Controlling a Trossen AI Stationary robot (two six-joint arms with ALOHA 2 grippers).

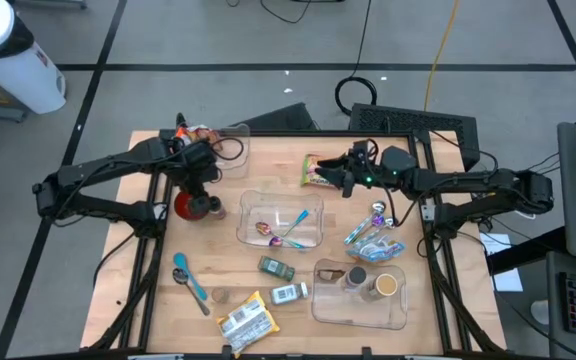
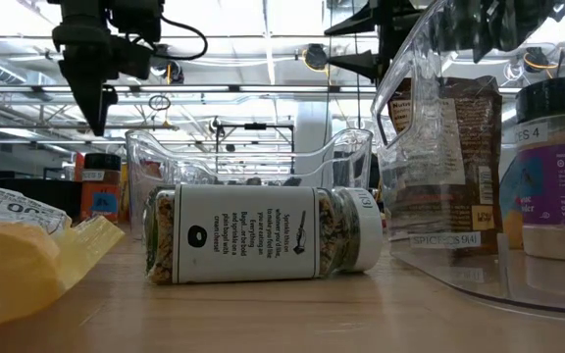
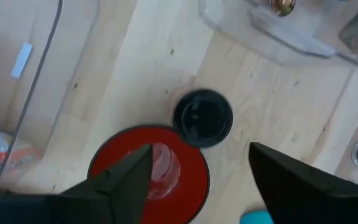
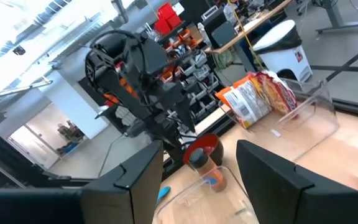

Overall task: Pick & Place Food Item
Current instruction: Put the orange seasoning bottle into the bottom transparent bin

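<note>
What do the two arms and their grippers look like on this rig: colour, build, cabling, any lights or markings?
Both arms are dark, near-black, built from slim jointed links. The left gripper has two flat, tapering black fingers and a black cable looping beside its wrist. The right gripper has the same blunt dark fingers, and a small green light glows on its wrist housing. No markings are legible.

Red bowl [image 3: 148, 174] partly behind the left end effector [image 3: 197, 180] (rim cut off by the frame edge)
</note>
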